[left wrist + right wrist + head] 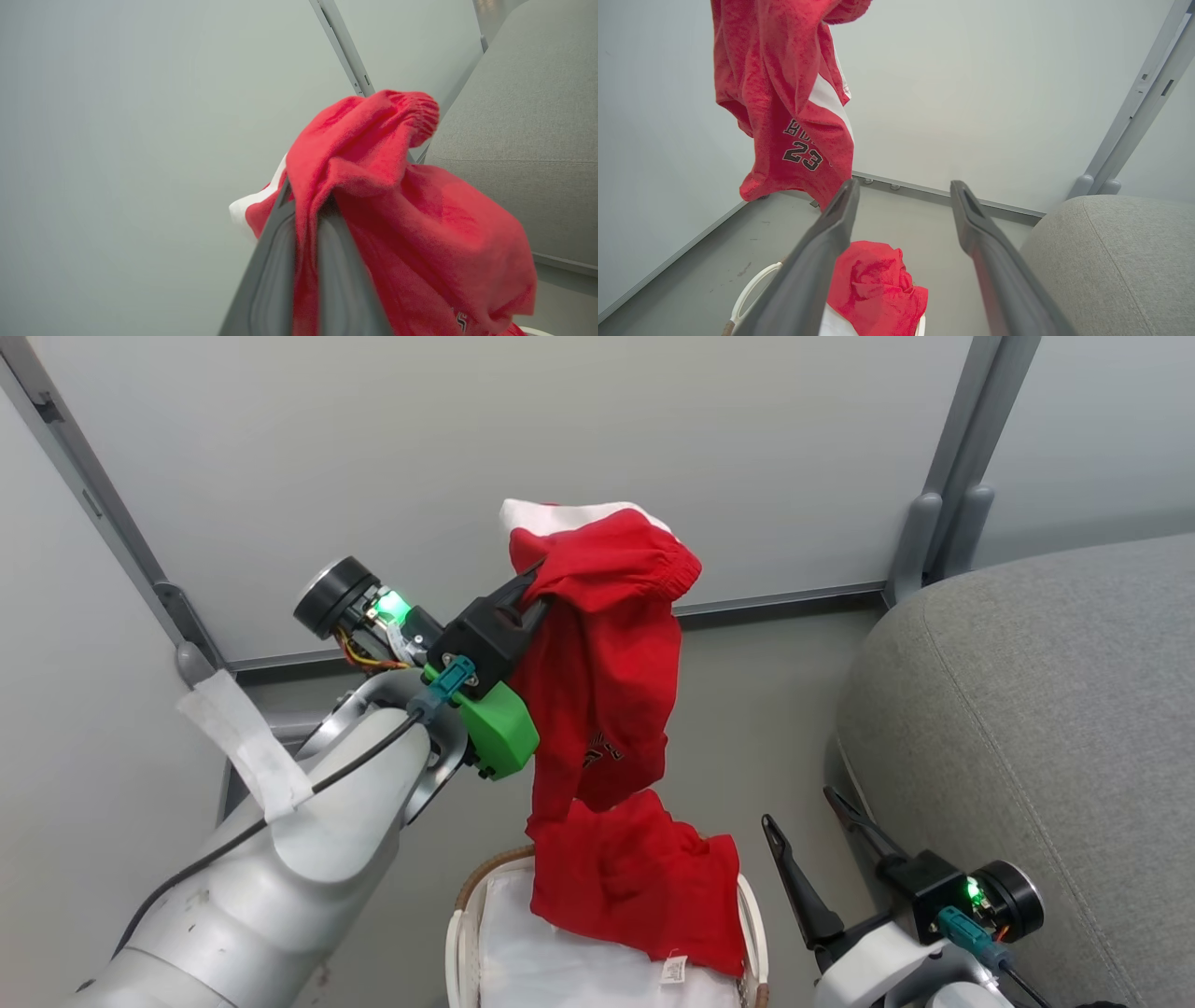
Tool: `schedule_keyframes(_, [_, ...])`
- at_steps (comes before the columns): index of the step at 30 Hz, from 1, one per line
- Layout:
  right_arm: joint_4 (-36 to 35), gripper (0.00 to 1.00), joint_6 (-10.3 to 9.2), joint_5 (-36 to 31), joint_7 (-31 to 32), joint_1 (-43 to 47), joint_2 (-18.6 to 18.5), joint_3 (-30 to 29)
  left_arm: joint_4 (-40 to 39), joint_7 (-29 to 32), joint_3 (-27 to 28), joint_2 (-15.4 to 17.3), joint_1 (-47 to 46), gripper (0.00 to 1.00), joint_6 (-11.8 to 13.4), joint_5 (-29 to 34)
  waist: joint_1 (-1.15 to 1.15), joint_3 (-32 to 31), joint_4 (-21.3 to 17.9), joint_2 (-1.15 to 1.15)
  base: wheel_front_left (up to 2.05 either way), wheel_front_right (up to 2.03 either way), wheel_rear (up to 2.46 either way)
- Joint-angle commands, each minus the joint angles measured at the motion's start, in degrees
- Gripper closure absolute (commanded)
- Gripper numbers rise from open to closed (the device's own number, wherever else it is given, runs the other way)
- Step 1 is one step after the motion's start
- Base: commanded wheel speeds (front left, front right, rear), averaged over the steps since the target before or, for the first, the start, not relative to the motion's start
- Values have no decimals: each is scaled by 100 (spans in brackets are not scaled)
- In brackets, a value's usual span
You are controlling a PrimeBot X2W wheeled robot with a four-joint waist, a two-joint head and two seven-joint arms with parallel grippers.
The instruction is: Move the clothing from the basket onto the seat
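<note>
ok so the left gripper [534, 588] is clamped tight on a red garment [602, 663], the cloth is pinched between its two fingers and bunched over the tips, elastic waistband flopped over the top and a bit of white trim poking out behind it. In the left wrist view you can see the fabric squeezed right between the fingers [275, 261]. The rest hangs straight down below that gripper, and the right wrist view shows a 23 printed on it, with its lower end still reaching down to the red cloth in the basket [464, 915]. The basket sits below the left gripper, with a second red piece [635, 887] draped over its far rim and onto the white liner [541, 961], small white label [674, 971] showing at its edge. The right gripper [799, 807] is spread wide with nothing in it, down low just beside the basket, and the grey seat [1027, 709] is right next to it on its outer side, nothing red on the part I can see
</note>
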Motion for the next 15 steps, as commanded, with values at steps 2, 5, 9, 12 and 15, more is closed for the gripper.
schedule_keyframes(2, [13,0,0,-4,-27,-101,-22,32,11,-6,-120,-15,-247,100,-15,-76,1,-25,44,0,0,0,0])
schedule_keyframes(5, [40,0,0,-62,-26,-196,-22,124,-6,-6,-362,-75,-492,100,-15,-165,1,-48,109,0,0,0,0])
schedule_keyframes(9, [125,0,0,-217,-26,-307,-21,236,-55,-6,-596,-119,-713,100,-15,-245,1,-63,194,0,0,0,0])
schedule_keyframes(12, [237,0,-1,-370,-27,-473,-23,350,-120,-6,-747,-163,-846,100,-14,-292,1,-67,252,0,0,0,0])
schedule_keyframes(15, [393,0,0,-501,-26,-639,-21,461,-211,-5,-862,-223,-912,100,-14,-344,1,-70,307,0,0,0,0])
